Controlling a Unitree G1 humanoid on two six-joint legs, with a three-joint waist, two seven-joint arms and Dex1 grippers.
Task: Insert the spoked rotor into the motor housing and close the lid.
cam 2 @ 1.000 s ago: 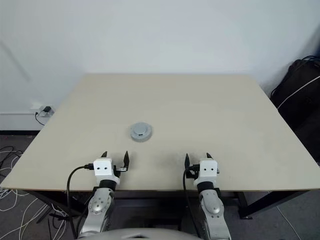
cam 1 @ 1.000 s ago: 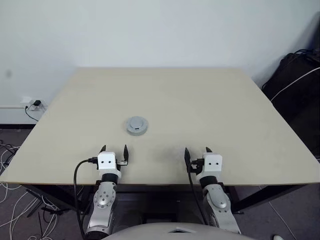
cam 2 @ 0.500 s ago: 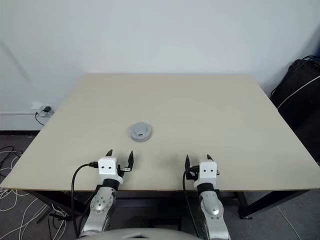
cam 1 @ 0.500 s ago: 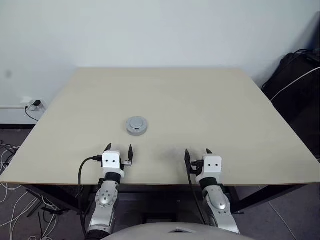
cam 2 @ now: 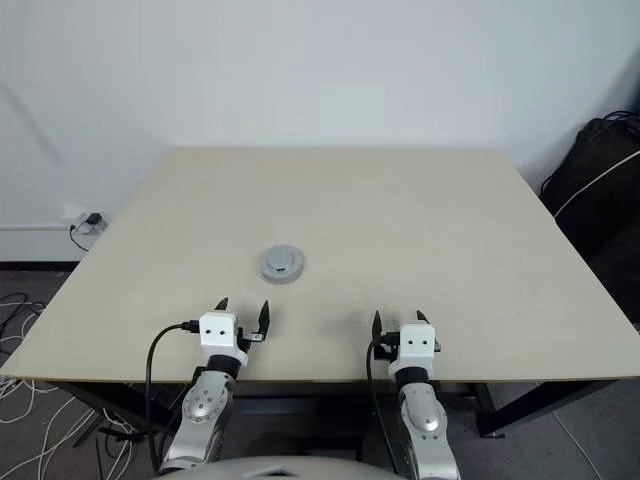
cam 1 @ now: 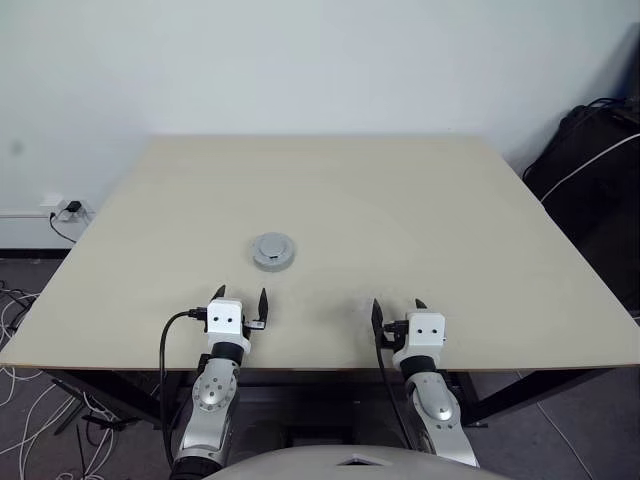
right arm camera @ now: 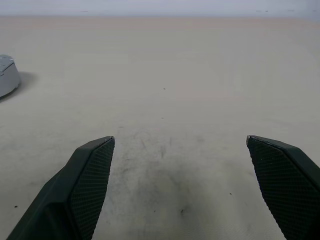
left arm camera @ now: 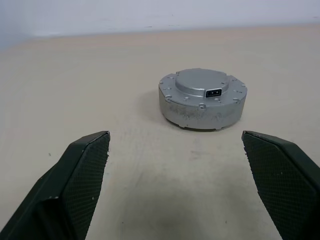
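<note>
A round grey motor housing (cam 1: 273, 256) stands on the table's left half, with the plain grey lid (left arm camera: 196, 81) lying flat on top of it; a small dark socket shows in the lid's raised centre. The spoked rotor is hidden. My left gripper (cam 1: 241, 297) hovers open just in front of the housing and a little to its left, with nothing between its fingers (left arm camera: 85, 170). Over the front edge, to the right, my right gripper (cam 1: 397, 306) is open and empty. The housing (right arm camera: 6, 75) also shows at the edge of the right wrist view.
The beige table (cam 1: 420, 210) is bare around the housing. A black bag (cam 1: 590, 170) with a white cable leans at the right of the table. Cables lie on the floor at the left, and a socket is on the wall above them.
My left gripper has edged slightly to the right along the front edge. The right gripper and the housing have stayed put.
</note>
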